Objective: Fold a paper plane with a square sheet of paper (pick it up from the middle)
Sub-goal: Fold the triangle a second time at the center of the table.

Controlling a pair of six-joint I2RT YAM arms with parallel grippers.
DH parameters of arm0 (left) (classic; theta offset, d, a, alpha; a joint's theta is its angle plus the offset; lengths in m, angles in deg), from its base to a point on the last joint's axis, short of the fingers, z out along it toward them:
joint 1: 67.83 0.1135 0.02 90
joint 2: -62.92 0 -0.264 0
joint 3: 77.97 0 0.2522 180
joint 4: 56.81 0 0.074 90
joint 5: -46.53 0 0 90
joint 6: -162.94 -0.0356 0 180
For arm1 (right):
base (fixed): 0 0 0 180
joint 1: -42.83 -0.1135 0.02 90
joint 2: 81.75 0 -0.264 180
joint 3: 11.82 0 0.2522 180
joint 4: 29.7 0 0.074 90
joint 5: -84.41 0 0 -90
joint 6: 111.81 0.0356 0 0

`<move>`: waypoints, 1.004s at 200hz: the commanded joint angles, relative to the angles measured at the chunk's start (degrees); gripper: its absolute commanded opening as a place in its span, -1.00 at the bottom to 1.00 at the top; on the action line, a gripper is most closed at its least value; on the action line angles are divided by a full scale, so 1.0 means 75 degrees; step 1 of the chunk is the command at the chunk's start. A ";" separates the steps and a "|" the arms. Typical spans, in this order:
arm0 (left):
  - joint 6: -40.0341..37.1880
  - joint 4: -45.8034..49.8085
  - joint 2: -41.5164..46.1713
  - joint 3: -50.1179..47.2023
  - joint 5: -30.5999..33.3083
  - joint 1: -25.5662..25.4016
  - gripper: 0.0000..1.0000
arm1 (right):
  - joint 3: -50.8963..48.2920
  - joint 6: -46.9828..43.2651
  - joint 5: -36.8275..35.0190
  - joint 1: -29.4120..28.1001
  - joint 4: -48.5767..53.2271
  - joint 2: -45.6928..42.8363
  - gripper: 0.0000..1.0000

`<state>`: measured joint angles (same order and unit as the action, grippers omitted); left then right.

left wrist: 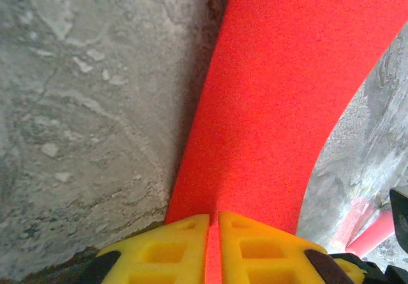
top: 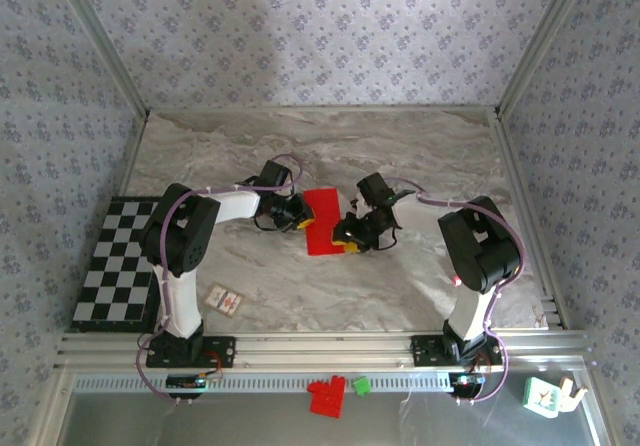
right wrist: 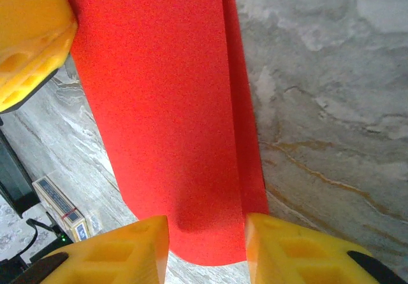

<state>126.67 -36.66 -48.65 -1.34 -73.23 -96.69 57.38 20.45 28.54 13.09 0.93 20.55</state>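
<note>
Your left hand [left wrist: 213,221] is clamped on the square sheet of paper [left wrist: 287,93]. Its two yellow fingers are pressed together with only the thin red edge between them. Your right hand [right wrist: 205,228] has its fingers apart, and one end of the sheet sits in the gap between them. The paper shows as a long red strip, with a second layer visible along one long edge in the right wrist view. It looks slightly bowed rather than flat. From above, it sits near the middle of the grey marbled worktop [top: 420,156], between the two hands. Well apart from it, a small white card [top: 224,301] lies near the left arm's base, beside a chequered board [top: 120,261].
</note>
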 commanded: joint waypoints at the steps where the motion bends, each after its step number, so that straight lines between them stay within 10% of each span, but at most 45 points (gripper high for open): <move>1: 0.0107 0.0609 -0.0364 -0.0019 0.0253 -0.0007 -0.71 | -0.0131 0.0078 0.0247 -0.0031 -0.0094 -0.0213 -0.27; 201: 0.0171 0.0624 -0.0359 -0.0005 0.0253 -0.0007 -0.72 | -0.1209 0.0983 0.0837 0.0381 -0.2364 -0.0299 -0.31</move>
<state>127.24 -36.57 -48.89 -1.03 -73.45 -96.69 49.71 25.52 33.13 15.85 -17.72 18.74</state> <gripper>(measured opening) 0.142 0.355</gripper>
